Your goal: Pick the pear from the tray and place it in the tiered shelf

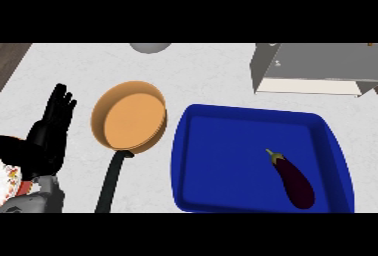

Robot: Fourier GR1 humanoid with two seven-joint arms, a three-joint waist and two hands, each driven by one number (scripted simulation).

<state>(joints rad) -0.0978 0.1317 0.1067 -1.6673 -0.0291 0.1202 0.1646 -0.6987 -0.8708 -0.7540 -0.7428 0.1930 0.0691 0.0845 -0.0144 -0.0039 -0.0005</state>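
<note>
- I am seeing no pear in the blue tray (221, 200); only an eggplant (294, 181) is lying there.
- The shelf (314, 70) is sitting at the surface's far right, its inside hidden, so I cannot tell whether the pear is already resting in it.
- My left hand (53, 120) is resting with straight fingers beside the pan (129, 116), holding nothing; my right hand is out of view.

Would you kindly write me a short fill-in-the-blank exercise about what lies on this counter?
1. The dark purple eggplant lies inside the ____ rectangular tray.
2. The orange frying pan with a black handle lies to the ____ of the tray.
3. The robot's left hand rests with its fingers ____.

Missing words: blue; left; open
</note>
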